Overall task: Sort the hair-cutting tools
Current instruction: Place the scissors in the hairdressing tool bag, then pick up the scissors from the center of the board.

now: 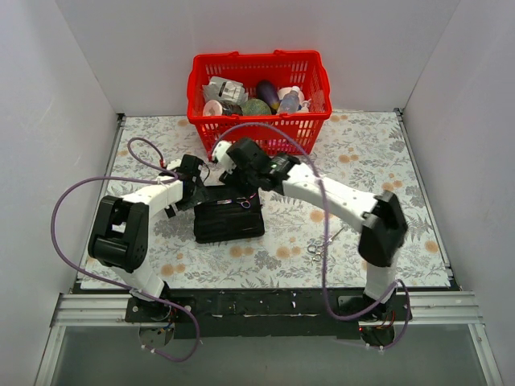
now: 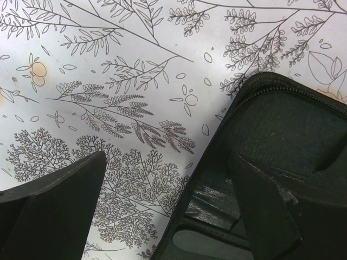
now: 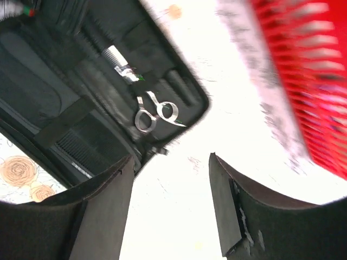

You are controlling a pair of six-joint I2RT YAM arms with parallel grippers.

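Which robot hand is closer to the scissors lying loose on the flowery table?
Right. The right gripper hovers by the black case's far edge, up-left of the scissors; the left gripper is farther left, at the case's left edge.

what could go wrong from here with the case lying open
The left gripper straddles the edge of the open case, so a sideways move could drag it. The scissors on the table lie close to a hanging purple cable, which might snag or sweep them.
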